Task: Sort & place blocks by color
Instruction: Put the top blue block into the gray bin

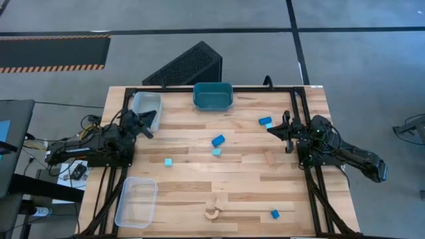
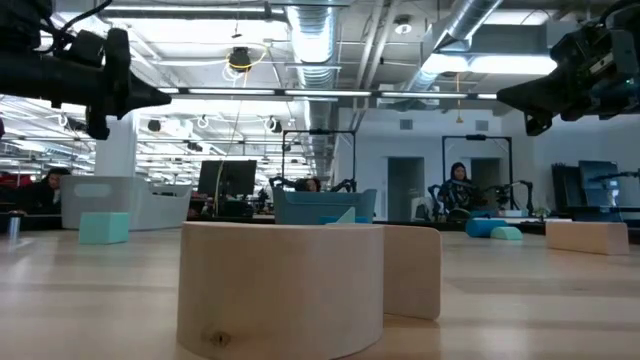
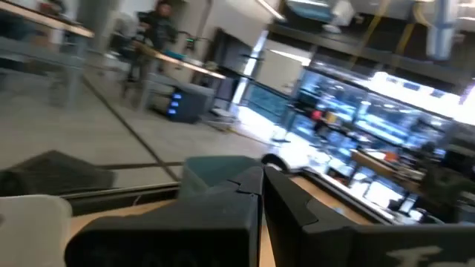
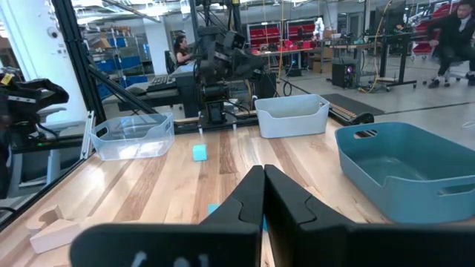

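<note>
1. High view: the right gripper (image 1: 271,129) hangs pressed together and empty at the right edge of the pale wooden table (image 1: 246,192), beside a darker blue block (image 1: 265,121) and its cyan neighbour (image 1: 269,125); I judge it is poised to start there. The left gripper (image 1: 147,126), also shut and empty, waits by the pale grey bin (image 1: 135,101) at the back left. A blue block (image 1: 218,140), 2 cyan cubes (image 1: 216,152) (image 1: 169,162), a blue cube (image 1: 275,214) and a tan wooden arch (image 1: 212,213) lie scattered, unsorted; the teal plastic tub (image 1: 212,95) looks empty.
2. Low view: the arch (image 2: 282,288) fills the foreground and hides the middle of the table.
3. Left wrist view: blurred; closed fingers (image 3: 289,200), the teal tub and the room beyond read.
4. Right wrist view: closed fingers (image 4: 245,200) cover a blue block almost entirely.
</note>
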